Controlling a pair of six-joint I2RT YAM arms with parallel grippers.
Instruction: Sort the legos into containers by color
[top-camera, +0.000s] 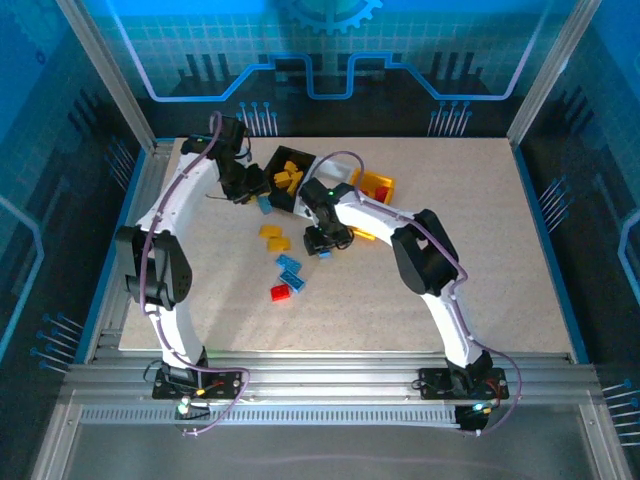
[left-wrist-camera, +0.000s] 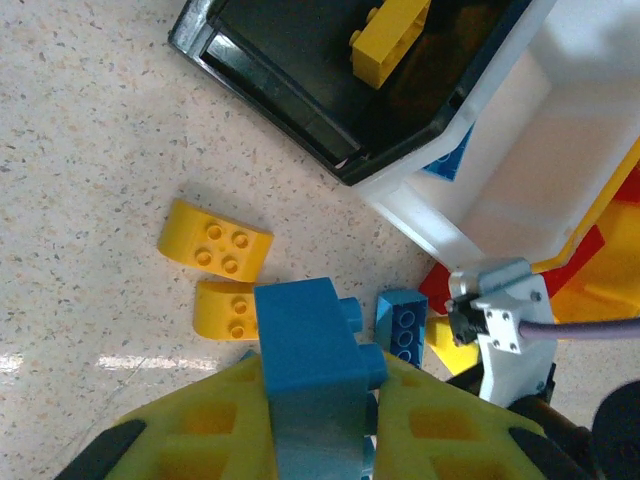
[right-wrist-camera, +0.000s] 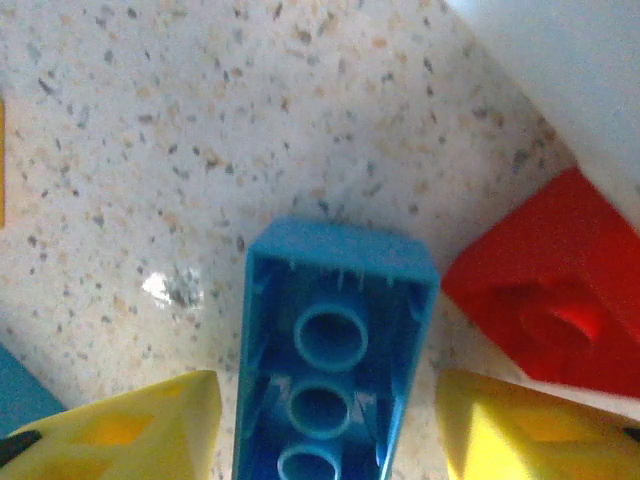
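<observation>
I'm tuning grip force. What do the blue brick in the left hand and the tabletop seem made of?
Blue brick: probably hard moulded plastic, smooth, slightly glossy, with crisp studs. Tabletop: speckled, stone-like surface, perhaps laminate or composite; a bright glare patch suggests a polished finish.

The black bin (left-wrist-camera: 270, 90) holds yellow bricks (top-camera: 288, 178); joined beside it are the white bin (left-wrist-camera: 520, 170) and the yellow bin (top-camera: 368, 180). 2 curved yellow bricks (left-wrist-camera: 215, 238) lie on the table. A blue brick (left-wrist-camera: 312, 345) has its studs sideways. An upturned blue brick (right-wrist-camera: 330, 340) lies beside a red brick (right-wrist-camera: 545, 300).
</observation>
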